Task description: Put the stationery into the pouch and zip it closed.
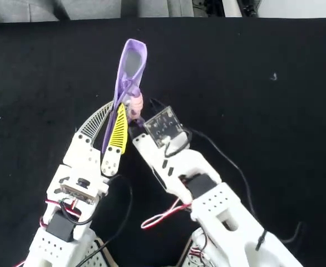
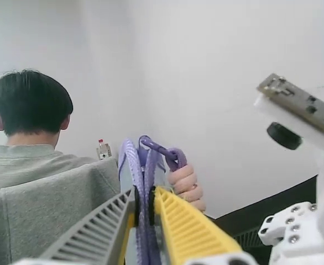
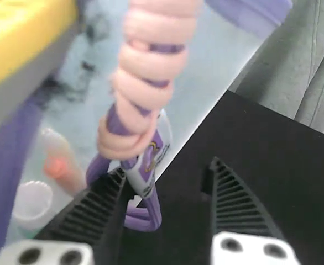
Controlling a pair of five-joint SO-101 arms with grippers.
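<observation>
My left gripper (image 1: pixel 117 107) holds the purple translucent pouch (image 1: pixel 131 65) up off the black table, shut on its lower edge. In the left wrist view the pouch (image 2: pixel 142 165) is pinched between the grey and yellow fingers (image 2: pixel 187 223). A pink coiled cord (image 3: pixel 142 83) hangs from the zip's purple loop beside a small white tag (image 3: pixel 149 164). My right gripper (image 3: pixel 167 168) is open just under that cord, one finger touching the tag. A pink item (image 3: pixel 59 163) and a white cap (image 3: pixel 29 201) show through the pouch wall.
The black table (image 1: pixel 252 83) stretches wide around both arms. A red and white wire (image 1: pixel 163 216) loops beside the right arm's base. Grey chair backs (image 1: pixel 35 10) stand beyond the far edge.
</observation>
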